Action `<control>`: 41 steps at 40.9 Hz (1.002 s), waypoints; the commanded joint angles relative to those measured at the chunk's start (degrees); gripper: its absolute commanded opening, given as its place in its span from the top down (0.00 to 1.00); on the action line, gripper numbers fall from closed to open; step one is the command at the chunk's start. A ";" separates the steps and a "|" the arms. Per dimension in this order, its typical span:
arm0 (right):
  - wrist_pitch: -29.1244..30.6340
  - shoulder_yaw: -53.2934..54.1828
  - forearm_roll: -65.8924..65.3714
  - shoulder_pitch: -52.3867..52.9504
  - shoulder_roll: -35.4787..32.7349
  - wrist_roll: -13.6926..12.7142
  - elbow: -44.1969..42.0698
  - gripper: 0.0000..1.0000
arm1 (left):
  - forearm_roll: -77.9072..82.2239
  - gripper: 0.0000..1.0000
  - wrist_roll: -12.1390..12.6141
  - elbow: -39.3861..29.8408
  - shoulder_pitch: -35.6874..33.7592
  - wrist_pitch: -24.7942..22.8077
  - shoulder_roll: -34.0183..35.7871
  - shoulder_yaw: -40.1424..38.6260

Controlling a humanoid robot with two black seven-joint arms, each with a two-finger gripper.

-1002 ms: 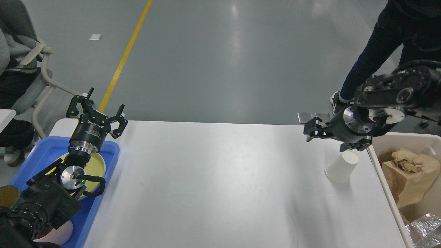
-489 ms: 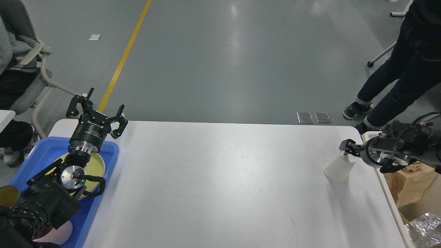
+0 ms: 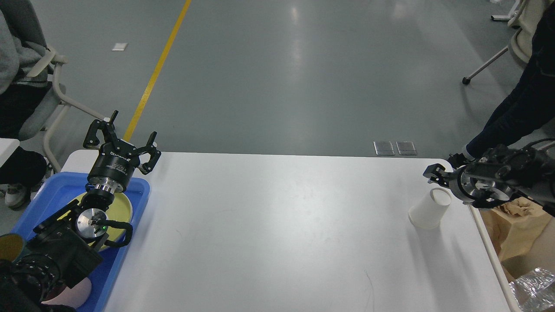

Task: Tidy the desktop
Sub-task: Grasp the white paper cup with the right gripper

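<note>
The white desktop [image 3: 277, 234] fills the middle of the head view. An upturned white paper cup [image 3: 428, 209] stands on it near the right edge. My right gripper [image 3: 435, 172] hovers just above and behind the cup's raised base, apart from it; it is dark and seen nearly end-on, so its fingers cannot be told apart. Over the far left corner, above the blue tray [image 3: 138, 189], my left gripper [image 3: 122, 139] points level toward the far edge, open, with nothing between its fingers.
A yellow plate [image 3: 124, 209] lies in the blue tray under my left arm. A beige bin [image 3: 480, 226] beside the table's right edge holds a brown paper bag [image 3: 518, 236] and crumpled foil [image 3: 532, 287]. People and chairs stand at both far corners.
My right arm dropped from above the cup to the table's right edge, then lifted slightly off the cup's base. The standing person stepped away to the right. The left arm stayed still.
</note>
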 commanded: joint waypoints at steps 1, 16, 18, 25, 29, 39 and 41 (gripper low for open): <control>0.09 0.90 0.09 -0.18 0.06 -0.16 0.01 0.00 | 0.00 0.00 0.00 0.00 0.00 0.00 0.00 0.00; -2.28 2.75 0.09 -4.93 1.12 -0.25 -1.75 0.03 | 0.00 0.00 0.00 0.00 0.00 0.00 0.00 0.00; -2.54 2.83 0.09 -5.28 1.21 -0.16 -2.10 0.08 | 0.00 0.00 0.00 0.00 0.00 0.00 0.00 0.00; -5.44 2.92 0.09 -6.77 1.82 0.10 -2.80 0.50 | 0.00 0.00 0.00 0.00 0.00 0.00 0.00 0.00; -5.36 2.92 0.09 -6.77 1.82 0.36 -2.71 0.95 | 0.00 0.00 0.00 0.00 0.00 0.00 0.00 0.00; -6.76 3.45 0.00 -6.25 3.05 0.28 -2.01 1.00 | 0.00 0.00 0.00 0.00 0.00 0.00 0.00 0.00; -6.59 3.45 -0.09 -5.64 3.05 0.28 -1.66 1.00 | 0.00 0.00 0.00 0.00 0.00 -0.09 0.00 0.00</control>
